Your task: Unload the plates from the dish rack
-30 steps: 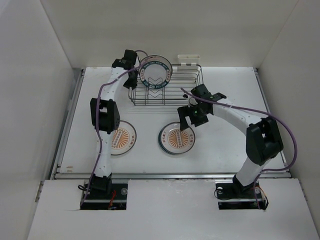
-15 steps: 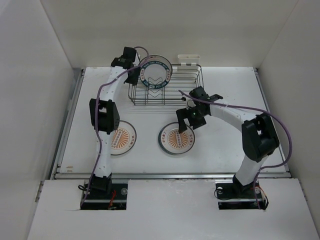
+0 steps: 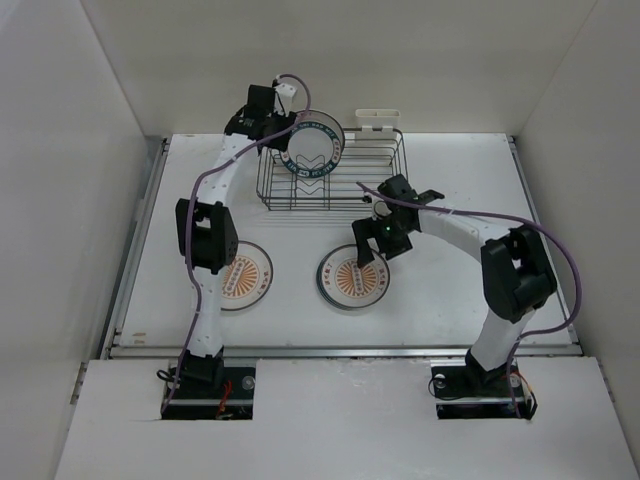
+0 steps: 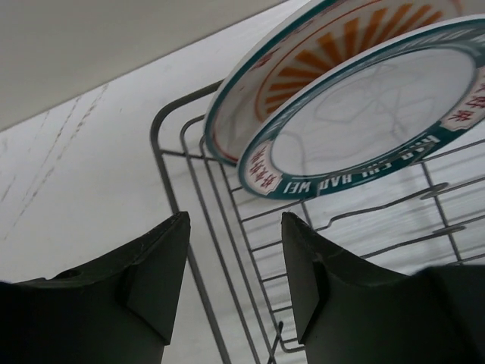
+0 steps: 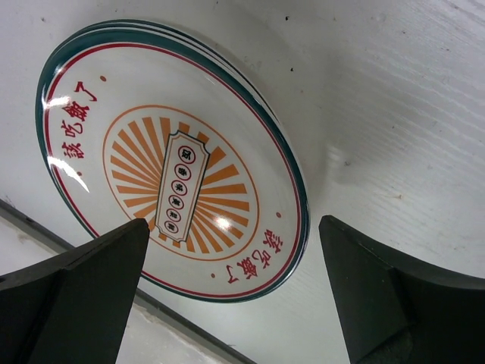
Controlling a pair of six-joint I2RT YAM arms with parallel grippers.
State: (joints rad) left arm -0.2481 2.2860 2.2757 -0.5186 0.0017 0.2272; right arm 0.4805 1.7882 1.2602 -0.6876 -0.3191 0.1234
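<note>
The dark wire dish rack (image 3: pixel 345 185) stands at the back of the table and holds two upright plates (image 3: pixel 311 146). In the left wrist view the front plate (image 4: pixel 367 114) has a white centre and a green lettered rim. The one behind it (image 4: pixel 303 61) has an orange sunburst. My left gripper (image 3: pixel 272 130) is open and empty above the rack's left end (image 4: pixel 170 152), a little short of the plates. My right gripper (image 3: pixel 368 250) is open and empty just above an orange sunburst plate (image 5: pixel 178 163) lying flat on the table (image 3: pixel 353 278). Another sunburst plate (image 3: pixel 243 275) lies flat to the left.
A small white caddy (image 3: pixel 377 120) is clipped to the rack's far side. White walls close in the table on the left, back and right. The table's front edge (image 3: pixel 340 350) runs just before the arm bases.
My left gripper has lifted and moved back and to the right, closer to the racked plates. My right gripper has lowered slightly over the flat plate. The left has opened part way and the right stays open.
</note>
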